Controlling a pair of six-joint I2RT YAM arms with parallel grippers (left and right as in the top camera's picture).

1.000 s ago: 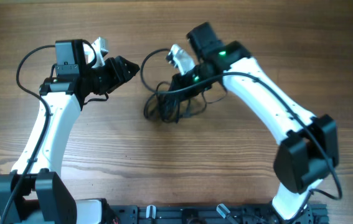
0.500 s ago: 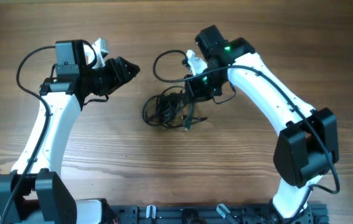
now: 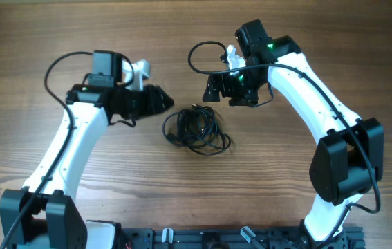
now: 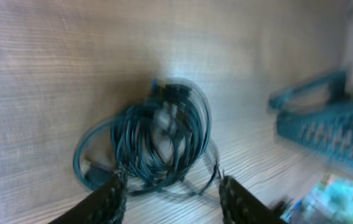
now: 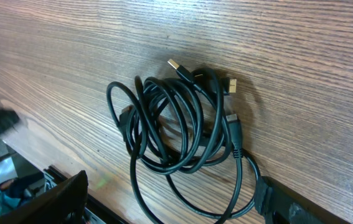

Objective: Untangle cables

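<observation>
One brown wooden tabletop (image 3: 182,194), with long straight grain running side to side, fills nearly every view. Of the room, little shows beyond a black rail (image 3: 202,238) along the table's near edge and some colourful things past it. The thin black cables (image 3: 194,130) lie on the wood near the table's middle, between the two arms, as a loose bundle of overlapping round loops. Their jackets look smooth and slightly glossy. The right wrist view shows two small flat gold-toned metal plug tips (image 5: 175,65) poking out at the bundle's edge. The left gripper (image 3: 164,100), black and wedge-shaped on a white arm, sits just left of the bundle. Its fingers (image 4: 111,199) are parted with nothing between them, and its own view is blurred. The right gripper (image 3: 227,90) hangs over the table just beyond the bundle, fingers spread wide, released and holding nothing.
</observation>
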